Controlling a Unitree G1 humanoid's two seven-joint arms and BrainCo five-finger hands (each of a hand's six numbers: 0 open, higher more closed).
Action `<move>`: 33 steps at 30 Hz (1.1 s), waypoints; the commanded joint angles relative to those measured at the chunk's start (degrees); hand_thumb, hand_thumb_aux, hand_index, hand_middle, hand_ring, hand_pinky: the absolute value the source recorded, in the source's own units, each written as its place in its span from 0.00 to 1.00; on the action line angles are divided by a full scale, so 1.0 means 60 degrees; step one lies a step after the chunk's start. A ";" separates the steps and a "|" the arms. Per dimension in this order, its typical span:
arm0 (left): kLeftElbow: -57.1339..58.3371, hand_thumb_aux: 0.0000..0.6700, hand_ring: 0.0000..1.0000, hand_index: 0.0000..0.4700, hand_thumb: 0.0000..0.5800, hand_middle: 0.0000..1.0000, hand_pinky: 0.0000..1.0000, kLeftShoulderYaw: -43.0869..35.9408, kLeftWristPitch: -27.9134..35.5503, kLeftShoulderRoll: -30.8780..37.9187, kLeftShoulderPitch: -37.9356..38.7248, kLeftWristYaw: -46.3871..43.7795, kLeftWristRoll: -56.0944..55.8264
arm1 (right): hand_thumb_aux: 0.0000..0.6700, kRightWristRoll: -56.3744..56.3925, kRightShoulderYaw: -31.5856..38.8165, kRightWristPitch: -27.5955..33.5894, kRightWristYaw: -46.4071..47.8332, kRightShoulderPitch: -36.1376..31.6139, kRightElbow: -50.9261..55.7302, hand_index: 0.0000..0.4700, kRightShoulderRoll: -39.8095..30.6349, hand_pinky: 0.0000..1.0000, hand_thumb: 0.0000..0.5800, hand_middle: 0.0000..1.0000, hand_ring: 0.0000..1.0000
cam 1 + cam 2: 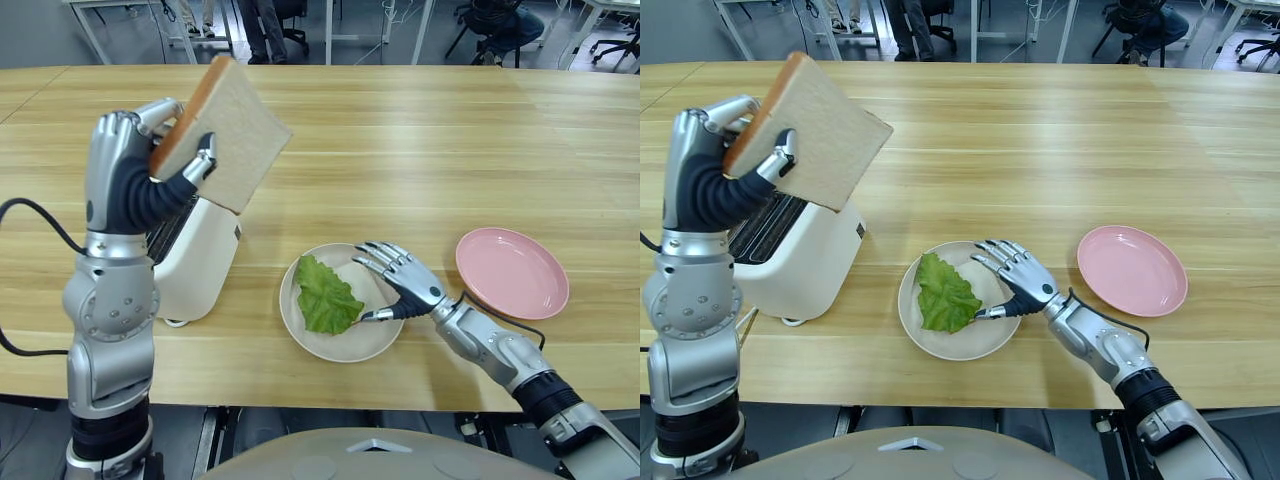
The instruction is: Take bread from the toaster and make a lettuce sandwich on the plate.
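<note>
My left hand (150, 160) is shut on a slice of bread (228, 132), holding it tilted in the air above the cream toaster (195, 262). To the right of the toaster a beige plate (340, 342) carries a lettuce leaf (324, 297) lying on another bread slice (358, 280), which shows only partly. My right hand (400, 277) rests open over the plate's right side, fingers spread flat above that slice, beside the lettuce.
A pink plate (511, 272) lies to the right of the beige one, close to my right forearm. The toaster's slots (765, 228) face up under my left hand. Bare wooden table (420, 140) stretches behind. Chairs and table legs stand beyond the far edge.
</note>
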 commanded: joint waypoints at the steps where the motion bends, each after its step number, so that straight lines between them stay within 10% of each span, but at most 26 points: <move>1: 0.0316 1.00 1.00 0.98 1.00 1.00 1.00 -0.0271 -0.0239 -0.0114 0.0283 0.0024 0.0110 | 0.00 -0.0246 0.0326 0.0112 -0.0006 -0.0253 0.0381 0.00 0.0189 0.00 0.00 0.00 0.00; 4: 0.0522 1.00 1.00 0.98 1.00 1.00 1.00 -0.0609 -0.0374 -0.0249 0.0411 0.0041 0.0232 | 0.00 -0.0319 0.0529 0.0146 -0.0092 -0.0355 0.0566 0.00 0.0414 0.00 0.00 0.00 0.00; 7: 0.0738 1.00 1.00 0.98 1.00 1.00 1.00 -0.0915 -0.0484 -0.0386 0.0488 0.0078 0.0443 | 0.14 -0.0360 0.0698 0.0177 -0.0194 -0.0444 0.0743 0.13 0.0600 0.00 0.26 0.00 0.00; 8: 0.0791 1.00 1.00 0.98 1.00 1.00 1.00 -0.0974 -0.0516 -0.0425 0.0516 0.0102 0.0489 | 0.69 -0.0377 0.0750 0.0182 -0.0229 -0.0475 0.0799 0.68 0.0650 0.00 0.90 0.00 0.00; 9: 0.0828 1.00 1.00 0.98 1.00 1.00 1.00 -0.1024 -0.0521 -0.0461 0.0552 0.0104 0.0511 | 0.69 -0.0402 0.0792 0.0178 -0.0276 -0.0504 0.0853 0.68 0.0687 0.00 0.90 0.00 0.00; 10: 0.0864 1.00 1.00 0.98 1.00 1.00 1.00 -0.1067 -0.0531 -0.0496 0.0583 0.0109 0.0534 | 1.00 -0.0435 0.0838 0.0177 -0.0316 -0.0533 0.0906 0.98 0.0706 0.00 1.00 0.00 0.00; 33: 0.1507 1.00 1.00 0.98 1.00 1.00 1.00 -0.1835 -0.0708 -0.0777 0.0836 0.0130 0.0974 | 1.00 0.0403 0.0206 -0.0039 0.0304 -0.0279 -0.0481 0.98 -0.0355 0.00 1.00 0.00 0.00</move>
